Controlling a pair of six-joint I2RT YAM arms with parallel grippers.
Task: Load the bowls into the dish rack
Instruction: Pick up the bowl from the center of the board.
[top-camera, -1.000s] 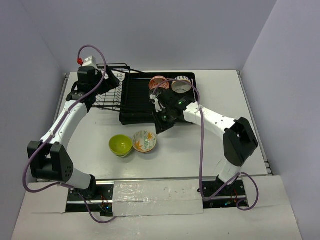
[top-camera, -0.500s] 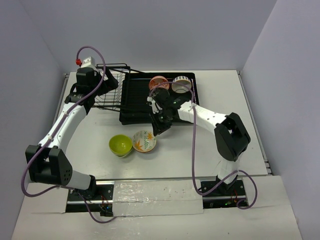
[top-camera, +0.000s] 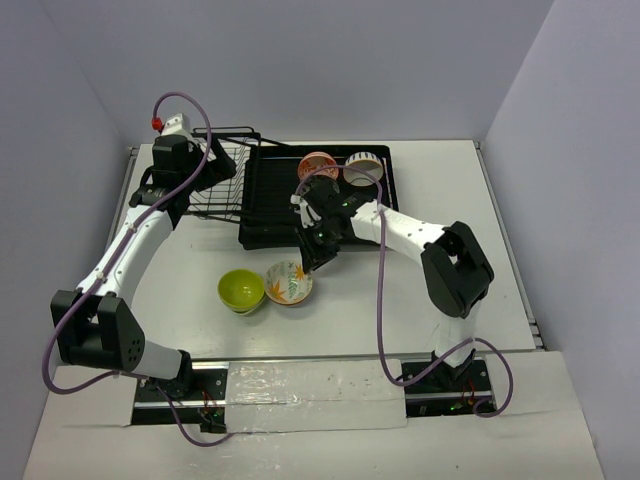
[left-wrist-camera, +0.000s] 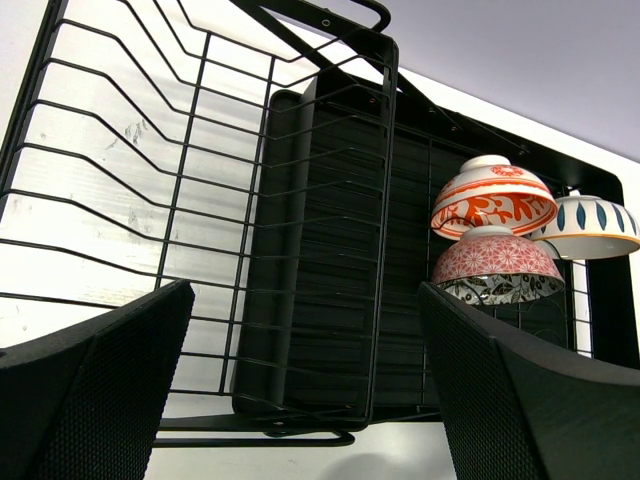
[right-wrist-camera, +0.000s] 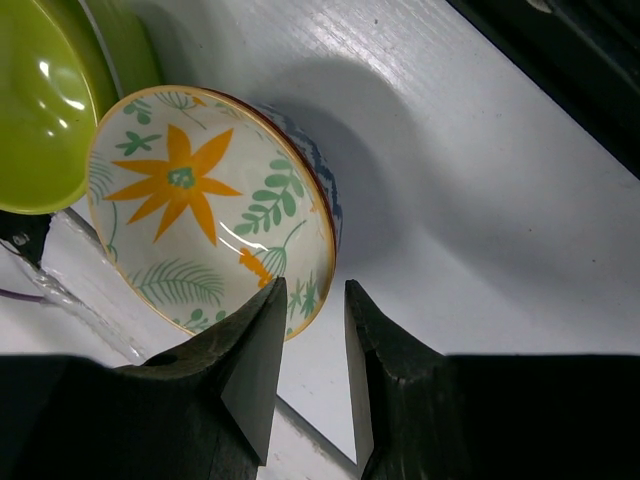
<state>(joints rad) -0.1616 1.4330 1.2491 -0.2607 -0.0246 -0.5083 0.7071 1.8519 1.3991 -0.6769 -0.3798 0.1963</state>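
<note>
Right gripper (right-wrist-camera: 313, 292), jaws narrowly parted and empty, hovers at the leaf-patterned bowl (right-wrist-camera: 200, 200) rim, green bowl (right-wrist-camera: 40, 110) beyond; left gripper (left-wrist-camera: 300, 300) gapes wide above the dish rack (left-wrist-camera: 340, 200).

The dish rack (top-camera: 270, 200) is black. The plain bowl (top-camera: 241, 290) is lime green. The flowered bowl (top-camera: 289, 282) is white, orange and green.

Green bowl (top-camera: 241, 290) blocks one side of leaf-pattern bowl (top-camera: 289, 283).
</note>
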